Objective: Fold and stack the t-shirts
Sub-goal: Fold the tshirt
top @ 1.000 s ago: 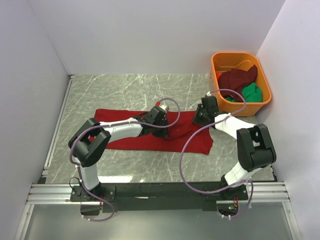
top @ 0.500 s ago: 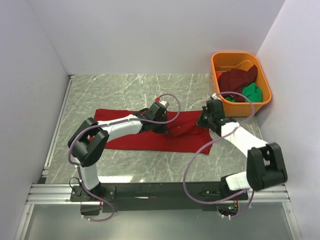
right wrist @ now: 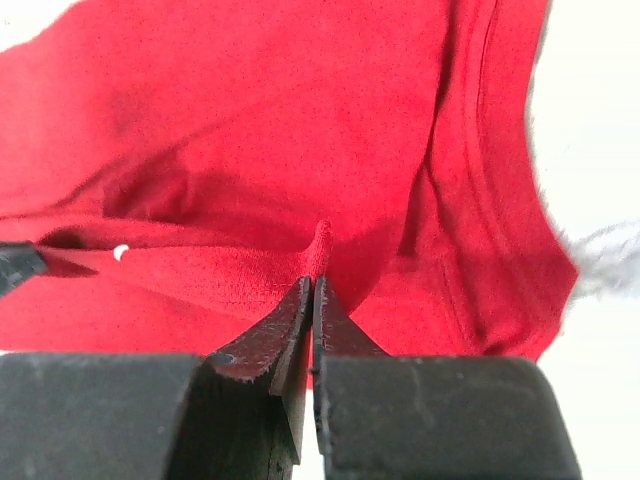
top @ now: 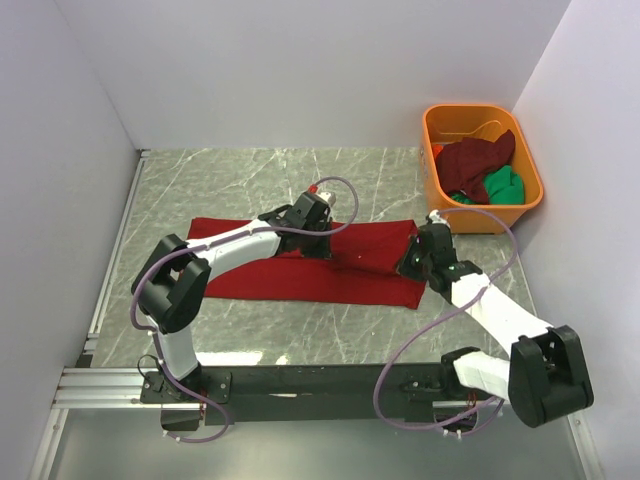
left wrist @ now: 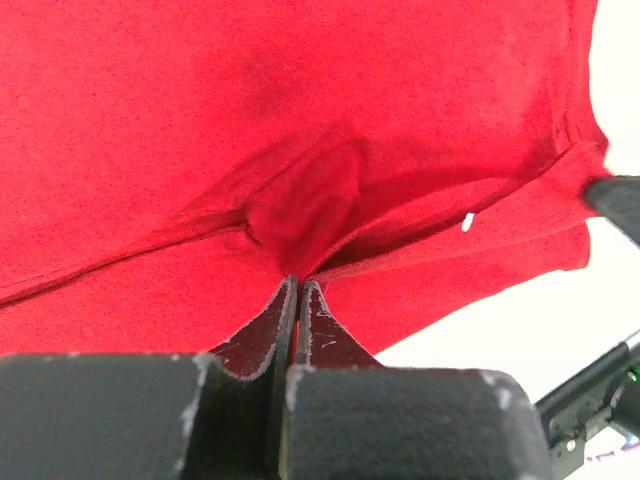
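1. Red shirt (top: 335,282) lies folded as a long flat band across the middle of the table (top: 250,180), with its right end nearest the tub (top: 500,218).
2. Maroon shirt (top: 478,158) and green shirt (top: 503,185) sit bunched in the tub, untouched. The red shirt is already folded lengthwise; nothing is stacked yet.
3. Left claw (left wrist: 298,282): jaws closed tight. A small peak of red cloth is pinched at the tips and puckers upward. In the top view this grip sits on the far side of the band, about mid-length.
4. Right claw (right wrist: 311,282): jaws closed, with only a slim gap between the pads. A thin ridge of red cloth is caught at the tips. This grip is at the right end of the band, close to a stitched hem.
5. Each wrist view shows the other claw at the frame edge, so both grips appear to be on the same run of cloth.
6. Step in hand (judged): a further fold of the first shirt. Both pinches are set and the lift has begun.
7. Next move calls for laying the held cloth down and opening both claws.
8. Risk (judged): both pinches are shallow, so cloth may slip out under tension. I cannot tell whether one layer or two is held.
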### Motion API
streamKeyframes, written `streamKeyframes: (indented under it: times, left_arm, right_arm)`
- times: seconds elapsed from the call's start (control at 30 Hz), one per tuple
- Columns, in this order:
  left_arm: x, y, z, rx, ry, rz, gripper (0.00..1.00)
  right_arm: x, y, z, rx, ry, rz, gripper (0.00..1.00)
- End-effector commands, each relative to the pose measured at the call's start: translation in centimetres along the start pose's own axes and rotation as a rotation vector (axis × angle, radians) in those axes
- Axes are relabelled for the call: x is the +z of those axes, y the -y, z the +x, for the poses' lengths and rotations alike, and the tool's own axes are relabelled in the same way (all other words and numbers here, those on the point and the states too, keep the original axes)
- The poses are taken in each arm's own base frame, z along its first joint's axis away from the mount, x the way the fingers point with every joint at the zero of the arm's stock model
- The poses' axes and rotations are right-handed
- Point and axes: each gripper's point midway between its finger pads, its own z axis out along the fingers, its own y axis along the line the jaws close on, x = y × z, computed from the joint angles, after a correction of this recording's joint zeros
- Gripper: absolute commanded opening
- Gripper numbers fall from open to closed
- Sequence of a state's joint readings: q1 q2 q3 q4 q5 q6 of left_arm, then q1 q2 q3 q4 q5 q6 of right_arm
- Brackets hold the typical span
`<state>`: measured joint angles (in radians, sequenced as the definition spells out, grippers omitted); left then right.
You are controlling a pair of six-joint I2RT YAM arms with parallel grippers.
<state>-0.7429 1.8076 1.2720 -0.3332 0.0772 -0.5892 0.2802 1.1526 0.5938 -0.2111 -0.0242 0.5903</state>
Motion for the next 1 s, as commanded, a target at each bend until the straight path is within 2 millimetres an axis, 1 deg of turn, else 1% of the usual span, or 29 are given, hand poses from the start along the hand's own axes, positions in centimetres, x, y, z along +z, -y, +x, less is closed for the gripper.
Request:
streamKeyframes:
  times: [0.0, 0.07, 0.1, 0.17, 0.2, 0.27, 0.3, 0.33, 0.37, 0.4, 0.43, 0.53, 0.63, 0.7, 0.73, 0.83, 0.87, 0.9, 0.97]
  left_arm:
    - [-1.8, 1.6, -1.4, 0.048, 0.013, 0.060, 0.01]
    - [-1.4, 1.5, -0.8, 0.049, -0.006, 0.059, 0.01]
    - [-1.3, 1.5, -0.6, 0.049, -0.014, 0.066, 0.01]
    - [-0.9, 1.6, 0.1, 0.050, -0.043, 0.079, 0.02]
    - [-0.7, 1.5, 0.4, 0.044, -0.053, 0.077, 0.03]
    - [-0.1, 1.1, 1.1, 0.038, -0.073, 0.072, 0.06]
    - [0.0, 1.1, 1.2, 0.035, -0.076, 0.074, 0.06]
    - [0.1, 1.0, 1.4, 0.032, -0.079, 0.073, 0.06]
    - [0.3, 0.8, 1.7, 0.027, -0.088, 0.072, 0.11]
    - [0.3, 0.9, 1.8, 0.025, -0.088, 0.077, 0.14]
    - [0.4, 1.0, 1.7, 0.024, -0.084, 0.085, 0.17]
    - [0.3, 0.9, 1.7, 0.019, -0.075, 0.080, 0.37]
    - [-0.3, 0.7, 1.3, 0.012, -0.055, 0.061, 0.44]
    - [-0.6, 0.4, 0.7, 0.007, -0.031, 0.033, 0.44]
    - [-1.2, 0.6, 0.3, 0.005, -0.016, 0.035, 0.44]
    - [-2.0, 1.4, -0.3, 0.001, 0.001, 0.065, 0.39]
    - [-2.1, 1.8, -0.6, 0.000, 0.004, 0.076, 0.35]
    - [-2.2, 2.2, -0.5, -0.001, 0.001, 0.083, 0.33]
    - [-2.2, 2.5, -0.6, -0.006, 0.001, 0.089, 0.20]
  right_arm:
    - [-0.6, -0.2, 1.2, 0.027, -0.003, -0.022, 0.06]
    - [-0.8, -0.2, 1.8, 0.032, -0.006, -0.027, 0.06]
    - [-0.8, 0.2, 2.5, 0.044, -0.020, -0.016, 0.07]
    - [-1.0, 0.4, 2.8, 0.059, -0.013, -0.012, 0.07]
    - [-1.0, 0.9, 3.3, 0.078, -0.019, 0.000, 0.07]
    - [-1.2, 1.1, 3.5, 0.093, -0.012, 0.000, 0.08]
    - [-1.2, 1.4, 4.0, 0.111, -0.020, 0.007, 0.08]
    - [-1.3, 1.6, 3.8, 0.117, 0.001, 0.015, 0.08]
    - [-1.4, 2.0, 3.6, 0.124, 0.017, 0.032, 0.08]
    - [-1.5, 2.4, 3.9, 0.136, 0.015, 0.048, 0.09]
    - [-1.7, 2.5, 3.7, 0.141, 0.028, 0.049, 0.09]
    - [-2.2, 2.7, 3.2, 0.149, 0.053, 0.061, 0.12]
    - [-2.8, 2.4, 2.4, 0.145, 0.079, 0.058, 0.13]
    - [-3.3, 2.2, 1.7, 0.136, 0.094, 0.060, 0.14]
    - [-3.5, 2.0, 1.4, 0.131, 0.101, 0.056, 0.14]
    - [-4.1, 1.7, 0.8, 0.122, 0.115, 0.054, 0.15]
    - [-4.3, 1.6, 0.7, 0.120, 0.120, 0.054, 0.15]
    - [-4.5, 1.5, 0.5, 0.123, 0.124, 0.056, 0.15]
    - [-4.9, 1.2, 0.4, 0.117, 0.133, 0.044, 0.16]
